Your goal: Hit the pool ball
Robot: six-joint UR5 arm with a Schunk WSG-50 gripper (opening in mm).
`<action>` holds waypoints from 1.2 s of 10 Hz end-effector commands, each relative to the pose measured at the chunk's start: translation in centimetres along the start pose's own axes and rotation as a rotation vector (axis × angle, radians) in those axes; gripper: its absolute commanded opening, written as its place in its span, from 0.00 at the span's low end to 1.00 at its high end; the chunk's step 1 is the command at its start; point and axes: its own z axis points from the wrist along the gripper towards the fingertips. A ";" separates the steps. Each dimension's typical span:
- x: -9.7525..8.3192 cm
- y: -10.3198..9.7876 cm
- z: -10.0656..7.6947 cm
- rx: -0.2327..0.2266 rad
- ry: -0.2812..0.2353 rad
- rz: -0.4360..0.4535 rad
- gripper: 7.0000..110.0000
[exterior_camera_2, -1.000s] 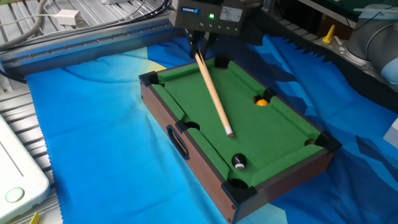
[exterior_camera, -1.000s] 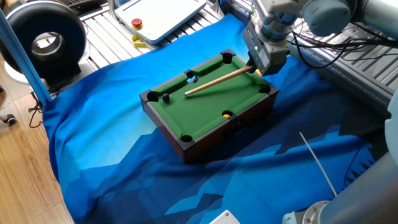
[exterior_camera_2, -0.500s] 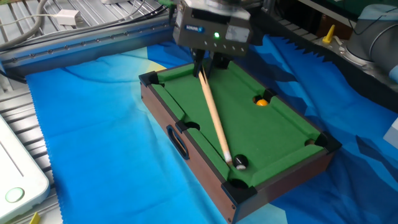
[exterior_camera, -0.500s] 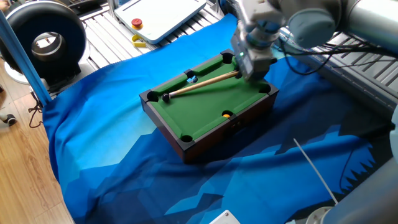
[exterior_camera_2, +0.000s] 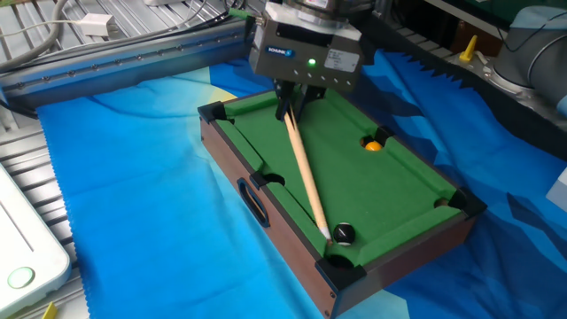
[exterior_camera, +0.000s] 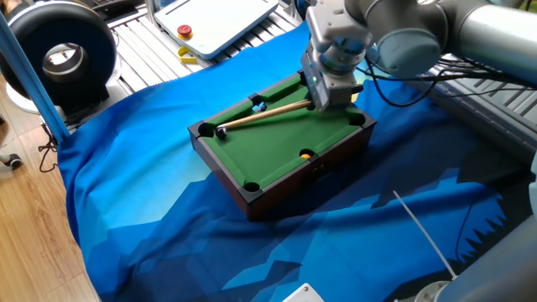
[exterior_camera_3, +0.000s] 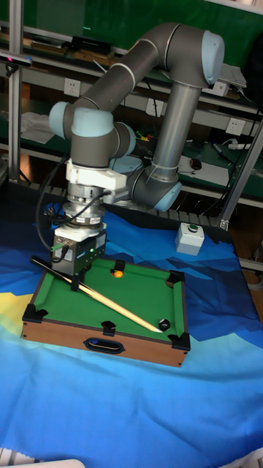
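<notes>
The pool ball (exterior_camera_2: 344, 234) is a tiny glossy black ball near a corner pocket of the miniature green-felt pool table (exterior_camera_2: 381, 190). It also shows in the other views as the pool ball (exterior_camera: 221, 132) (exterior_camera_3: 164, 324). My gripper (exterior_camera_2: 291, 108) is shut partway along a wooden cue stick (exterior_camera_2: 306, 173), which slants across the felt. The cue's tip touches the black ball. The gripper (exterior_camera: 315, 102) (exterior_camera_3: 74, 281) hangs over the far end of the table (exterior_camera: 285, 138). An orange ball (exterior_camera_2: 374, 145) rests at a side pocket.
No ball sits in the opposite side pocket. A blue cloth (exterior_camera: 151, 218) covers the table top. A black round device (exterior_camera: 59, 54) and a white tray (exterior_camera: 222, 21) stand at the back left, and a white box (exterior_camera_3: 191, 238) sits behind the pool table.
The gripper has slid along the table toward the black ball, pushing the cue forward. The tip went from mid-felt to touching the ball, which has barely shifted toward the corner pocket.
</notes>
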 end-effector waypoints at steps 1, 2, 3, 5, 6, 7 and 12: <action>2.2 -0.4 -0.4 0.003 -0.037 -0.011 0.00; 2.6 -0.6 -0.6 0.000 -0.040 -0.014 0.00; 2.7 -0.6 -0.8 -0.002 -0.040 -0.017 0.00; 2.9 -0.9 -1.0 0.007 -0.032 -0.072 0.00; 3.7 -0.8 -1.5 0.001 0.001 -0.104 0.00; 4.0 -0.8 -2.1 -0.009 0.007 -0.121 0.00; 4.5 -0.7 -2.8 -0.023 0.009 -0.114 0.00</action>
